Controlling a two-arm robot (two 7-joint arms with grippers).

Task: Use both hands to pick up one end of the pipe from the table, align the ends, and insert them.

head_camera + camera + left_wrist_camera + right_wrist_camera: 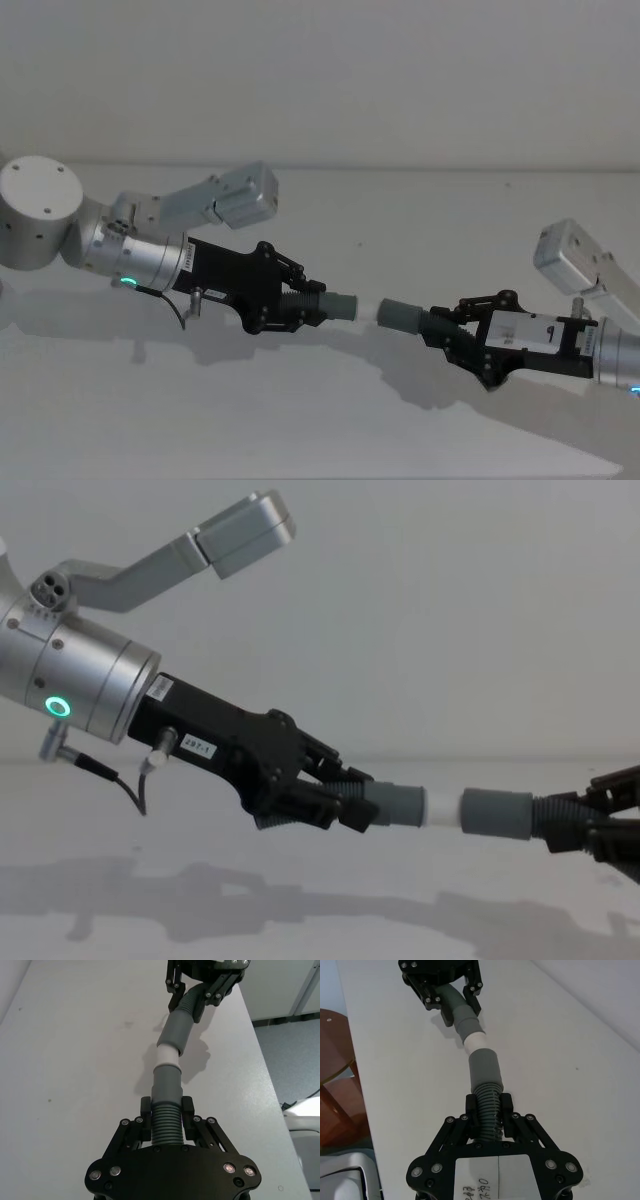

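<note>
I hold both hose pieces off table (330,420), mid-span. Left gripper (300,303) clamps ribbed body of white-tipped piece (400,805); right gripper (455,325) clamps socket piece (497,814). Grip behind cuffs leaves ends free. White tip meets socket mouth, nearly in line.

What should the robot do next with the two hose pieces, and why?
Probably push the two pieces straight together. The left gripper holds the piece with the white tip, and that tip sits at the mouth of the grey cuff held by the right gripper, not fully in.
</note>
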